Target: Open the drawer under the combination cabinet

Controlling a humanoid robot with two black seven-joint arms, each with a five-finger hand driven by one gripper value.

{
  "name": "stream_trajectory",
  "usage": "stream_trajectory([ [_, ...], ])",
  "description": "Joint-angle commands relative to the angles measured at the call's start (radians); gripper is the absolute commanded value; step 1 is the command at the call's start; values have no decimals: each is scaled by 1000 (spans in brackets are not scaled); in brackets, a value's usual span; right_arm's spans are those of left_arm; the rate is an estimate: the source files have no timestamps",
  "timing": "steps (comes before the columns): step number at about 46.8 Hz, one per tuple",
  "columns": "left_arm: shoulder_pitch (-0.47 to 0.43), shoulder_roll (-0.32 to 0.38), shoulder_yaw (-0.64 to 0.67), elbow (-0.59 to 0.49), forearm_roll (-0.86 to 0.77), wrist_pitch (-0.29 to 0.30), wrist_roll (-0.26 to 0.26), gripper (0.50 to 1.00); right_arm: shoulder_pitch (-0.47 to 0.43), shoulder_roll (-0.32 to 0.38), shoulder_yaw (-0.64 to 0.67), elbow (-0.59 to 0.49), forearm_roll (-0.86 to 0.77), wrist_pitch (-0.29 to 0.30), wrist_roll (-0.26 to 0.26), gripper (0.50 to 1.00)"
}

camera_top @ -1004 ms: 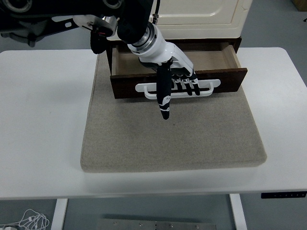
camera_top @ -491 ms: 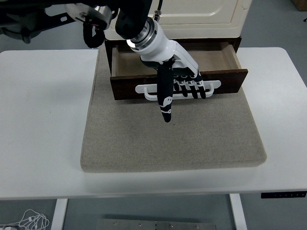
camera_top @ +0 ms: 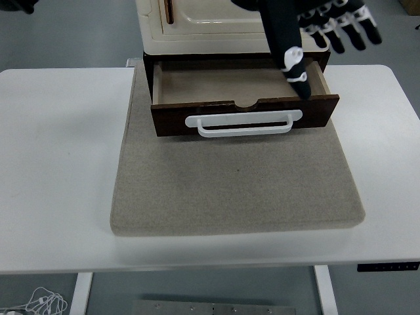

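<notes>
The dark brown drawer (camera_top: 244,98) under the cream combination cabinet (camera_top: 236,16) stands pulled out toward me, its bare wooden inside showing. Its white handle (camera_top: 244,123) runs across the front panel with nothing touching it. My left hand (camera_top: 326,41) hangs high at the picture's top right, above the drawer's right rear corner and clear of it. Its fingers are spread and hold nothing, and the black thumb points down over the drawer's right wall. The arm behind the hand is cut off by the top edge.
Cabinet and drawer sit on a grey-beige mat (camera_top: 236,190) in the middle of the white table (camera_top: 59,164). Cables lie on the floor at the bottom left.
My left hand has let go of the white handle and risen up and to the right, off the drawer front. The drawer stays pulled out as before.
</notes>
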Motion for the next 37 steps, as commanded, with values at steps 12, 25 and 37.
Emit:
stream_trajectory([
  [12, 111, 18, -411, 167, 102, 65, -15, 1000, 0, 0, 0, 0, 0, 0, 0, 926],
  [25, 126, 72, -517, 343, 95, 227, -182, 1000, 0, 0, 0, 0, 0, 0, 0, 926],
  [37, 158, 133, -520, 495, 61, 425, -354, 1000, 0, 0, 0, 0, 0, 0, 0, 926],
])
